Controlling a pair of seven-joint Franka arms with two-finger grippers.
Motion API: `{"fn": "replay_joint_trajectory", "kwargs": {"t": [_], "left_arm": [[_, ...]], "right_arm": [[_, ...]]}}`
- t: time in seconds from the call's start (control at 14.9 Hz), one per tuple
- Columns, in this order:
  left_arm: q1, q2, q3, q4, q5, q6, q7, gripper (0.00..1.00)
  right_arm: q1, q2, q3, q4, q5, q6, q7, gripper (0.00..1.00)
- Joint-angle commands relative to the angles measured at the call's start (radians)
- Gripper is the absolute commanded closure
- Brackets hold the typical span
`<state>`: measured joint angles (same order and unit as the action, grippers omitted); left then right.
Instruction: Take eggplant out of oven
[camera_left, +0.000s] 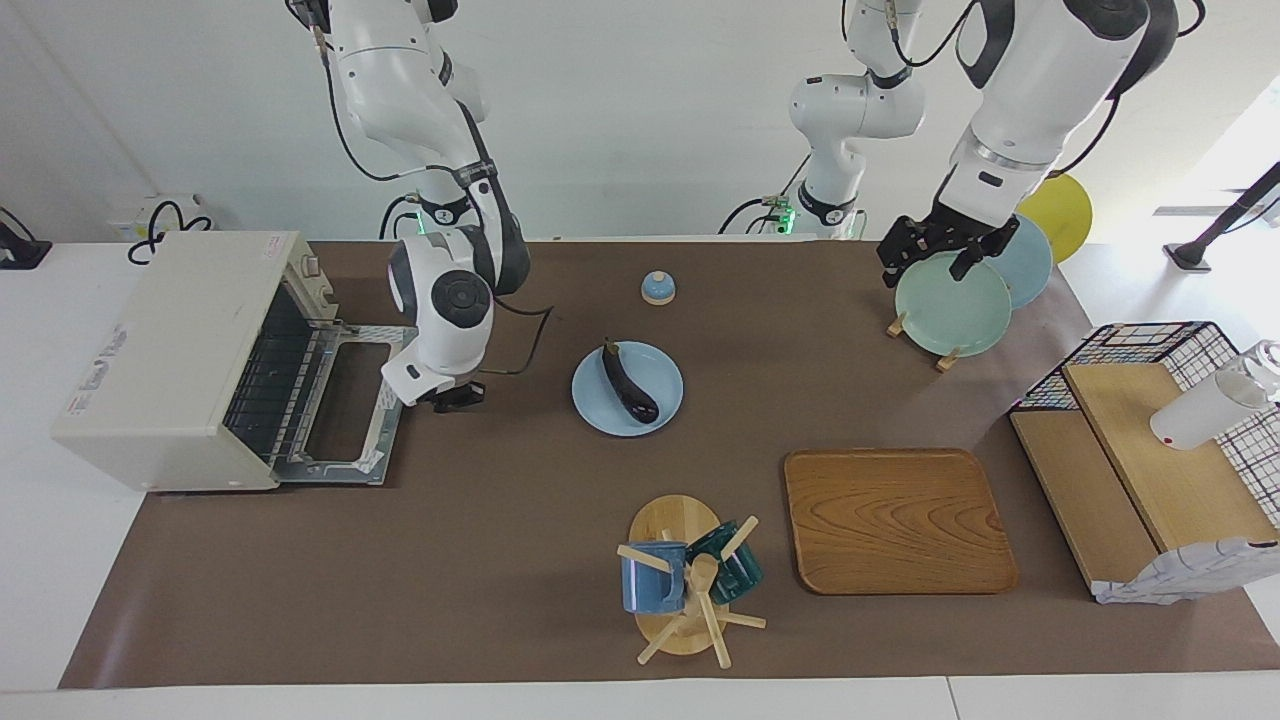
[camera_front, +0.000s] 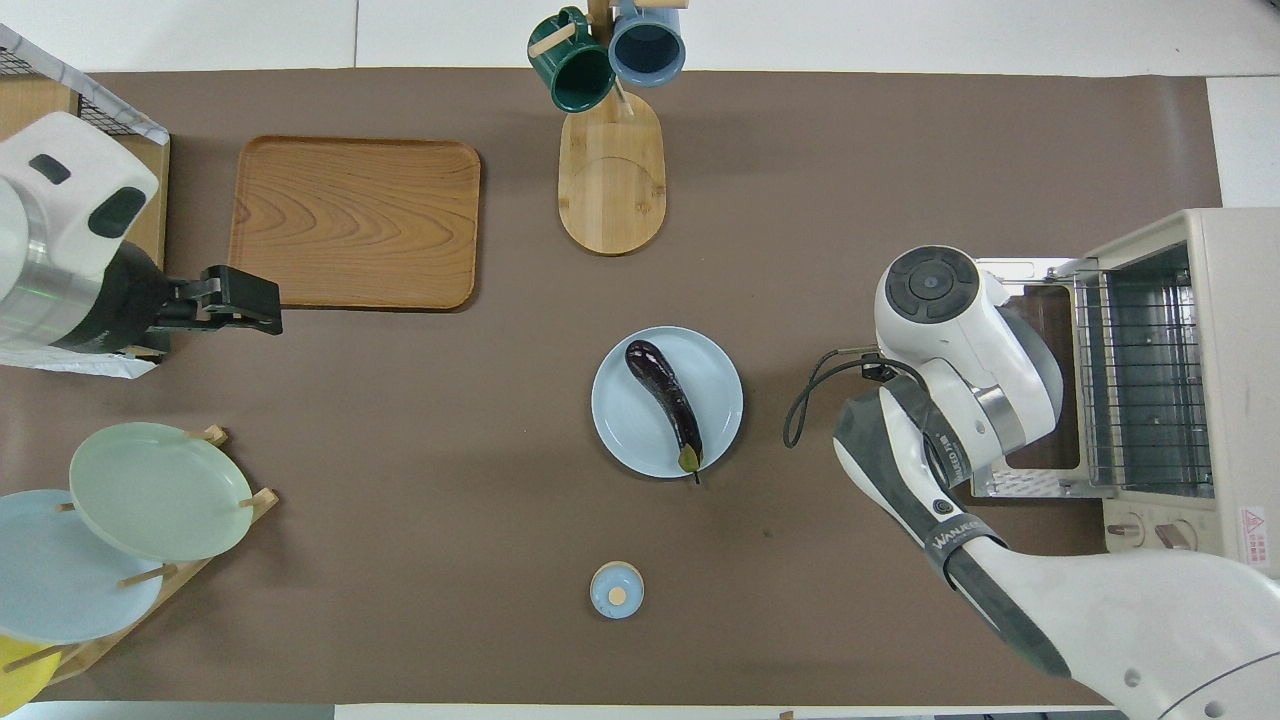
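The dark purple eggplant (camera_left: 628, 383) (camera_front: 665, 400) lies on a light blue plate (camera_left: 666, 380) (camera_front: 620, 420) in the middle of the table. The cream oven (camera_left: 170, 340) (camera_front: 1215, 300) stands at the right arm's end with its door (camera_left: 350, 400) folded down and its wire rack (camera_front: 1140, 390) bare. My right gripper (camera_left: 455, 398) hangs shut and empty between the plate and the door's edge; in the overhead view the wrist hides it. My left gripper (camera_left: 930, 262) (camera_front: 245, 305) is open and empty, raised at the left arm's end.
A plate rack (camera_left: 950, 300) holds green, blue and yellow plates near the left arm. A wooden tray (camera_left: 900, 520), a mug tree (camera_left: 690, 580) with two mugs, a small blue knob (camera_left: 657, 288) and a wire basket (camera_left: 1150, 350) with wooden boards also stand on the table.
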<state>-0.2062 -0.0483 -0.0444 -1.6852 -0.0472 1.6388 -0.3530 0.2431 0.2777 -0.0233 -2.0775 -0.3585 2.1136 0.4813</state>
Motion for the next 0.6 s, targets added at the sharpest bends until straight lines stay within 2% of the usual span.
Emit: {"fn": "replay_joint_trajectory", "kwargs": {"t": [0.0,0.2,0.54], "left_arm": [[-0.054,0.005,0.006,-0.03,-0.043,0.061,-0.102,0.0],[-0.111,0.027,0.006,-0.073,-0.086,0.139,-0.167,0.0],[-0.251,0.181,0.008,-0.071,-0.095,0.333,-0.377,0.0]], "right_arm": [[-0.031,-0.025,0.009,-0.035,-0.045,0.012,-0.016,1.0],[-0.037,-0.029,0.008,-0.035,-0.051,-0.009,-0.062,1.0],[-0.103,-0.09,0.009,-0.024,-0.079,-0.06,-0.228,1.0]]}}
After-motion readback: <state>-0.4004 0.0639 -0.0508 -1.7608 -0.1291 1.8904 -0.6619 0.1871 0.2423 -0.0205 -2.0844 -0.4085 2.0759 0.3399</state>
